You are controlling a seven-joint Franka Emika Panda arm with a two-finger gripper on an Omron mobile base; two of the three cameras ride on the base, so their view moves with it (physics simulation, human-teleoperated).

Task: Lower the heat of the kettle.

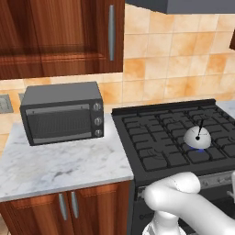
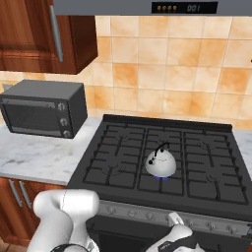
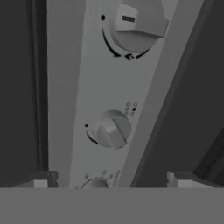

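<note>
**Kettle on centre-front burner, gripper at the stove's knob panel**

Kettle [image 1: 198, 137] was a small pale grey-white dome with a thin black arched handle and a black dot knob on its side. It sat upright on the black stove grate [image 1: 160, 133], toward the front middle of the cooktop. A bit of blue flame [image 2: 160, 176] showed under its base in both base views.

Arm: white elbow link [image 1: 183, 193] bulked low in front of the stove, the forearm reaching down toward the front control panel [image 2: 147, 212]. In the right base view the hand [image 2: 173, 236] sat just below the knob row. In the hand view the gripper [image 3: 109, 180] faced the grey panel strip head-on, rolled so the knob row ran up the frame. The two pale grey fingertips [image 3: 41, 179] stood wide apart, released, nothing between them. A middle knob [image 3: 111, 129] sat in line with the gap, a larger-looking upper knob [image 3: 138, 24] above it, and the top of a third knob [image 3: 95, 184] was just visible at the bottom. No contact with any knob that I could see.

Surroundings: white marbled counter [image 1: 59, 165] left of the stove, with a dark grey toaster oven [image 1: 62, 112] on it against the wall. Wood cabinets [image 1: 55, 36] above and below, orange-beige tiled backsplash [image 2: 162, 64], range hood [image 2: 147, 7] with a small display over the stove.
</note>
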